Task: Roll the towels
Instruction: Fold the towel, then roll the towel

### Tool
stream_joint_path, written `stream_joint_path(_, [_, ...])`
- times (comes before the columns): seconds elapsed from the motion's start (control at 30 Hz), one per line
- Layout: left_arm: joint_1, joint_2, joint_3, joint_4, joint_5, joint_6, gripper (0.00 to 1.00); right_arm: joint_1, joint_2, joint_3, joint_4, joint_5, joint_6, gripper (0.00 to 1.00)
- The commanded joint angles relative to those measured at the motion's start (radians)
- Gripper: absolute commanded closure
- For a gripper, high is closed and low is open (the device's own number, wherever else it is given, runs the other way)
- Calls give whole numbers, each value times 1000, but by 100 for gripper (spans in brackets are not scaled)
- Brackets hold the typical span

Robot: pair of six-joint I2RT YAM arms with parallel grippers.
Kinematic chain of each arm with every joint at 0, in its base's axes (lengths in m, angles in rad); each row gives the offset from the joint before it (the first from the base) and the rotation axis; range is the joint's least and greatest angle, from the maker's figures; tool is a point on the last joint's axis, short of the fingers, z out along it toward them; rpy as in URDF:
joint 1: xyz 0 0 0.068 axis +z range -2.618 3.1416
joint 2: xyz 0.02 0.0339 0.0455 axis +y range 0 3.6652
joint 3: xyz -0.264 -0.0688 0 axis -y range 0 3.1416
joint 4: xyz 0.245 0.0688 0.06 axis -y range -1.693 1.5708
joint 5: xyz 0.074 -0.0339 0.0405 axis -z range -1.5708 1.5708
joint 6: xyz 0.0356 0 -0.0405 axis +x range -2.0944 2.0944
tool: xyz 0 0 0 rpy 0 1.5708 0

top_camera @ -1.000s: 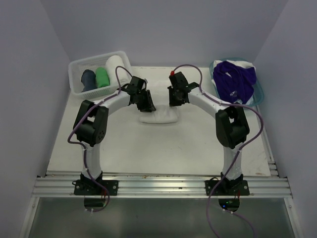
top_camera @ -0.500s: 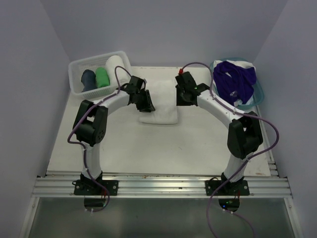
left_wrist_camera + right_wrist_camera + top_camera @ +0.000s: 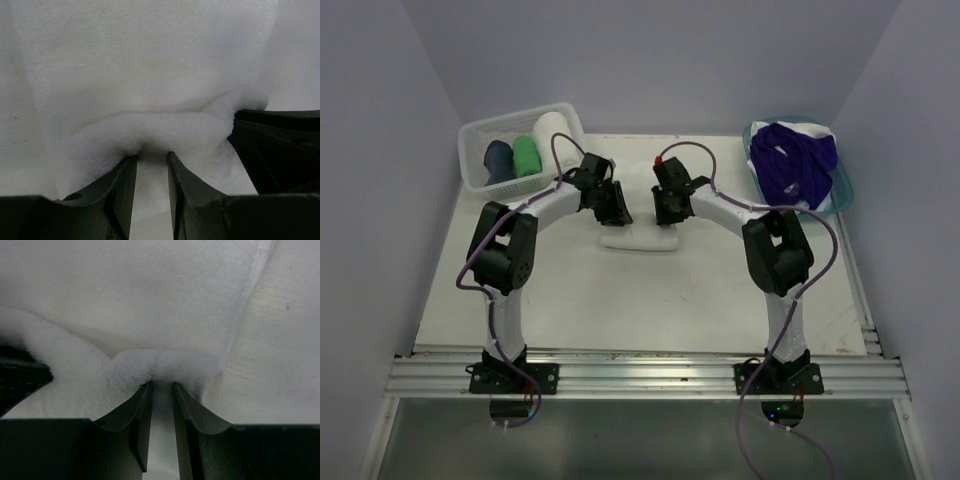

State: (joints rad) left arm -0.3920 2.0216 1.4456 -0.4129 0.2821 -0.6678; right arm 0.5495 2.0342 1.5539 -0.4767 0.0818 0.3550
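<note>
A white towel [image 3: 640, 240] lies partly rolled on the table between my two grippers. My left gripper [image 3: 617, 213] is at its left end. In the left wrist view the left gripper [image 3: 152, 156] is shut on a thick fold of the towel [image 3: 150, 75]. My right gripper [image 3: 667, 213] is at the towel's right end. In the right wrist view the right gripper [image 3: 162, 386] is part open at the bunched edge of the towel [image 3: 140, 290]. A purple towel [image 3: 798, 160] is heaped in the tub.
At the back left stands a white plastic basket [image 3: 510, 117] holding a navy roll [image 3: 499, 160], a green roll [image 3: 526, 155] and a white roll [image 3: 553, 130]. The light blue tub [image 3: 844, 188] sits at the back right. Both arms arch inward over the table's middle.
Half a second ago the right gripper had swung off toward the back right; it is now back down on the towel's right end. The left arm has stayed put.
</note>
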Motion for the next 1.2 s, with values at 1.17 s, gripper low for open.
stream_joint_path(1.17, [2,-202,-292,29,138,191,66,310,-502,-450,-2,61,159,70])
